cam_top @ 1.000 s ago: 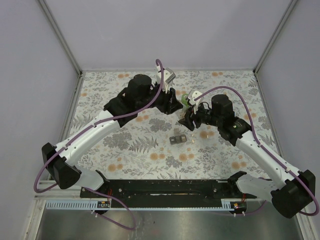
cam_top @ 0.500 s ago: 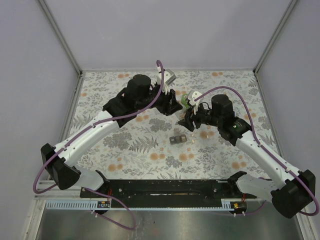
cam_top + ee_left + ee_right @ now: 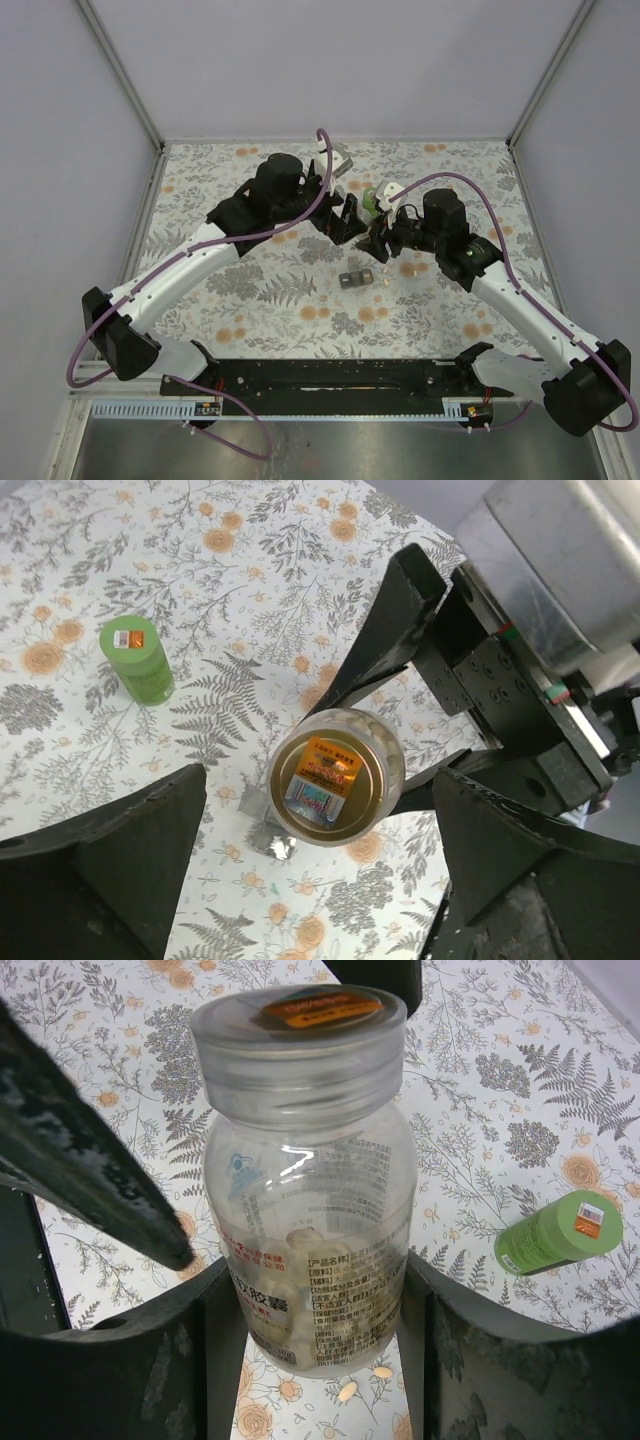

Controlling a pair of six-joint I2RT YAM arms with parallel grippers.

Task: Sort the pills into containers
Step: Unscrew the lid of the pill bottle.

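Arms meet over the far middle of the counter [image 3: 250,300] in the overhead view, left claw [image 3: 345,213] and right claw [image 3: 379,238] nose to nose. What sits between them is too small to make out there, though it is probably the clear bottle, and a small grey piece [image 3: 355,278] lies just nearer. From the left wrist, the clear bottle [image 3: 338,777] is seen from above, centred in the left claw [image 3: 318,780], whose jaws stand wide apart and clear of it on either side, seemingly lined up to take the lid [image 3: 325,778] while the other arm steadies the body. A green bottle [image 3: 137,658] stands upright on the counter a little to the far side, apart from the action, likely a container waiting its turn. From the right wrist, the right claw [image 3: 315,1280] is clamped on the clear bottle's lower body, keeping it upright and the lid free for a twist. That lid is on, a few pills [image 3: 300,1240] rest inside, and loose pills [image 3: 347,1391] lie on the counter beneath.
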